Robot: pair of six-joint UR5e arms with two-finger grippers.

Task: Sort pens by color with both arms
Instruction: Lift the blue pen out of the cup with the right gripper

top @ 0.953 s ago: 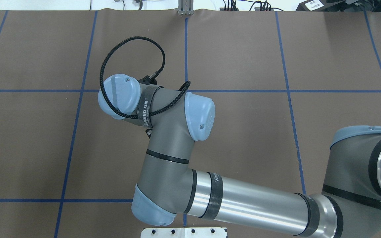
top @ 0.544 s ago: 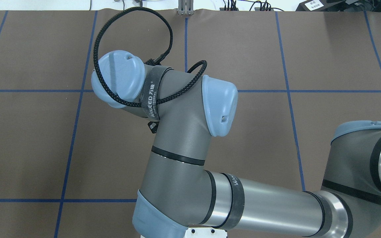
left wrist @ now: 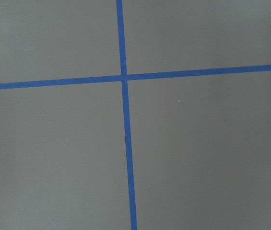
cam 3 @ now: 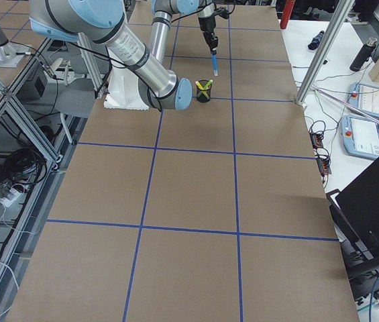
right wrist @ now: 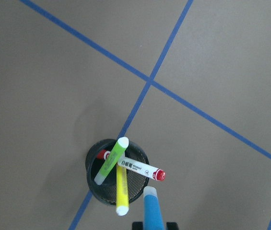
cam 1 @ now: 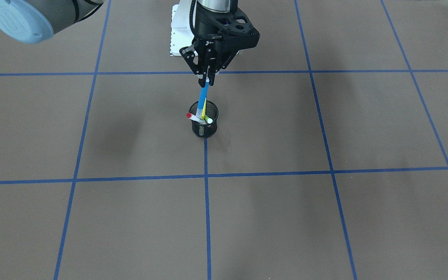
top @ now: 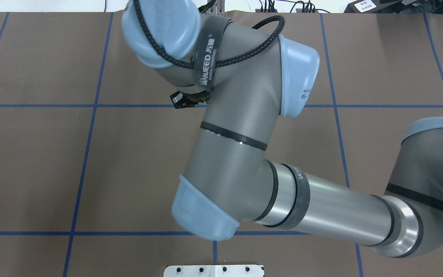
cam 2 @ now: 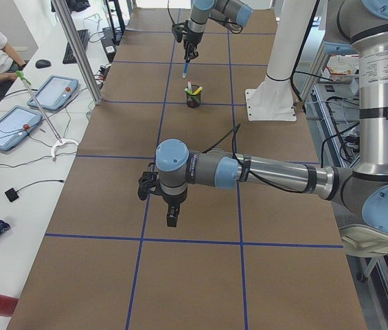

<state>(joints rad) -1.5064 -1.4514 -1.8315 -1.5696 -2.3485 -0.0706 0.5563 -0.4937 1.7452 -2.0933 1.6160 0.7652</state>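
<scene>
My right gripper (cam 1: 207, 81) is shut on the top of the blue pen (cam 1: 204, 97), which hangs upright with its lower end above the black mesh cup (cam 1: 204, 130). In the right wrist view the blue pen (right wrist: 153, 211) appears just outside the cup's rim (right wrist: 89, 165). The cup holds the light green pen (right wrist: 110, 160), the yellow pen (right wrist: 121, 189) and the white pen with red caps (right wrist: 140, 167). In the overhead view the right arm (top: 237, 127) hides all of this. My left gripper (cam 2: 171, 218) hangs over bare table far from the cup; I cannot tell whether it is open or shut.
Blue tape lines (cam 1: 206, 202) divide the brown table into squares. The white pedestal base (cam 1: 177, 35) stands behind the cup. A side table with tablets (cam 2: 22, 120) and a metal post (cam 2: 77, 48) lie along the far edge.
In the overhead view the right arm's wrist has risen toward the camera and swung toward the far side of the table.
</scene>
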